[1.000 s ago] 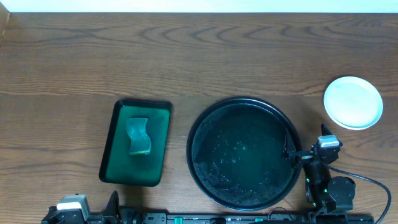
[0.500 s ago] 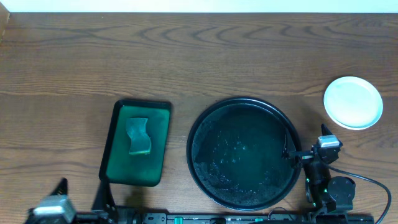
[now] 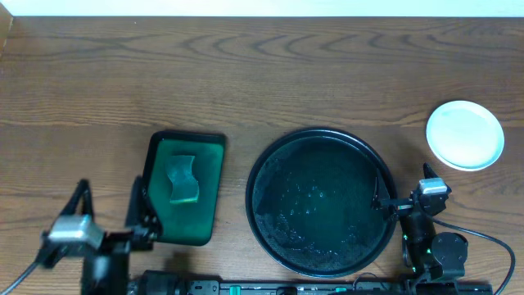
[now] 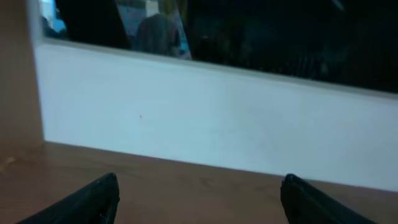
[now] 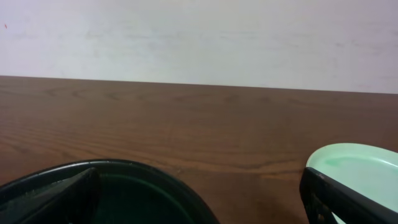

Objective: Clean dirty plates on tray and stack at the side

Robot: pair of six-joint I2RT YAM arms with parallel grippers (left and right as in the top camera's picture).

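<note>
The black round tray [image 3: 319, 141] lies at the table's middle front with no plates on it, only wet teal smears. White plates [image 3: 465, 134] sit as one round shape on the table at the right; I cannot tell how many are stacked. My right gripper [image 3: 403, 192] is open and empty by the tray's right rim. In the right wrist view the gripper [image 5: 199, 175] frames the tray rim [image 5: 134, 167] on the left and the plate's edge [image 5: 357, 163] on the right. My left gripper [image 3: 110, 188] is open and empty, left of the green tray, and the left wrist view shows it [image 4: 199, 180] over bare wood.
A dark-green rectangular tray [image 3: 209, 147] holds a green sponge [image 3: 182, 179], left of the black tray. A white wall [image 4: 205, 112] bounds the table's far edge. Cables and arm bases [image 3: 446, 256] run along the front edge.
My left arm has risen from the front edge and moved away from it, so its open fingers now stand beside the green tray. The right arm, plates and trays have not moved.
</note>
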